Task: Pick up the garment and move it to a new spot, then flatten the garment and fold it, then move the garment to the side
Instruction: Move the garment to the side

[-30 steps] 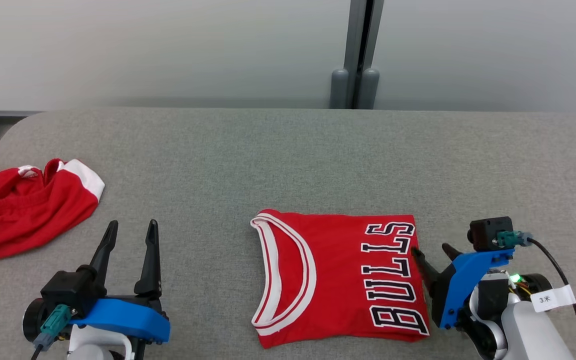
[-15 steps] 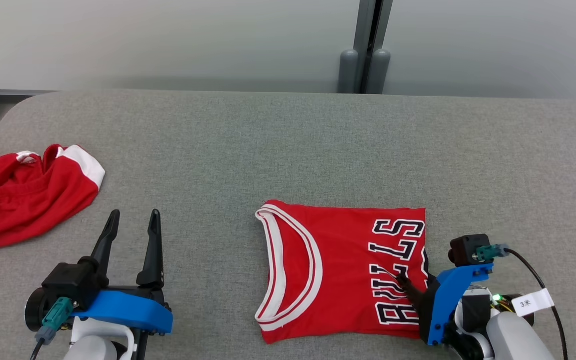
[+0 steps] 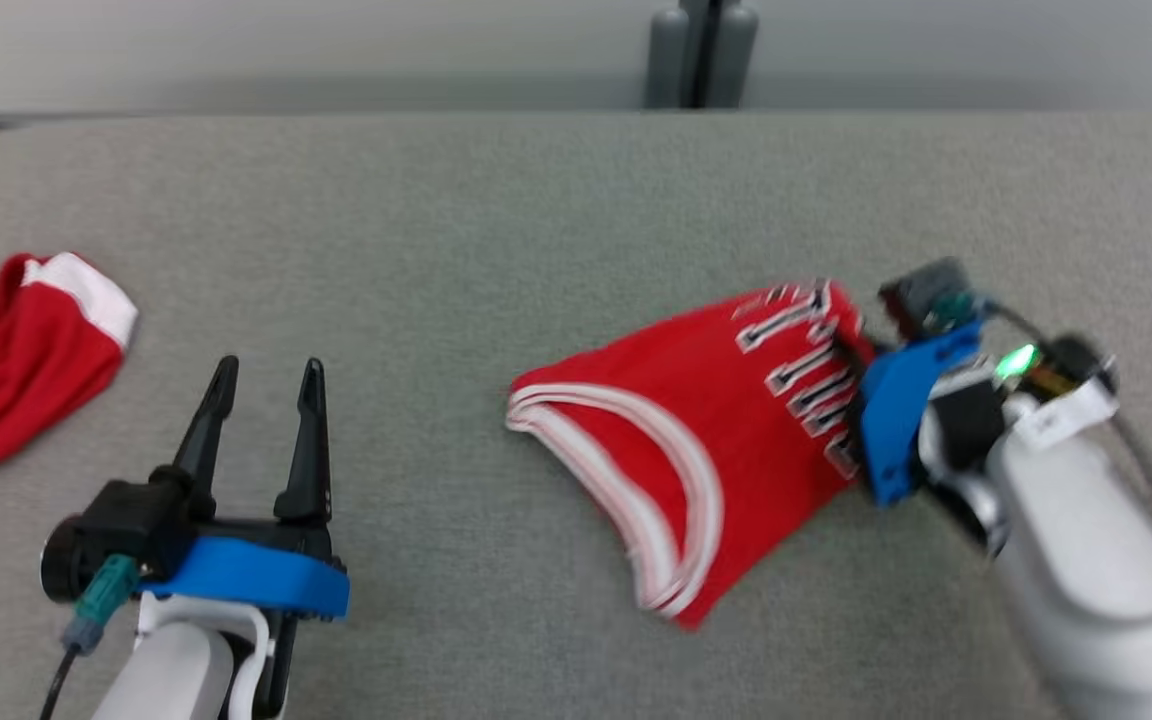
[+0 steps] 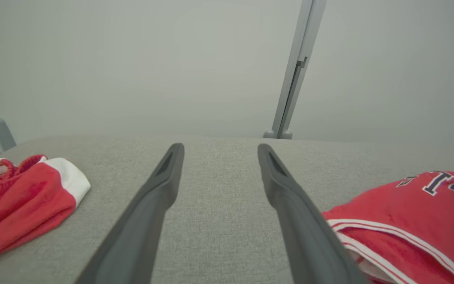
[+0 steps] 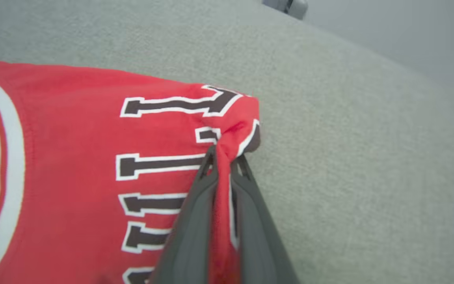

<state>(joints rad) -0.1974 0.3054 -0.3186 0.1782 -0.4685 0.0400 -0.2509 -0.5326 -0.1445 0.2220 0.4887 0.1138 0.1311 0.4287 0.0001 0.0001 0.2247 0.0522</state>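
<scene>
Pinching the jersey (image 3: 706, 440) by its lettered right edge with the right gripper (image 5: 225, 157), clamped tight on a bunched fold (going by the wrist view, given the blurry head view). Resting the rest of it right of centre on the grey table (image 3: 496, 250), neckline (image 3: 626, 500) pointing near-left. Holding the left gripper (image 3: 268, 367) at near left, spread wide, gripping nothing. Spotting another red garment (image 3: 6, 360) at far left.
</scene>
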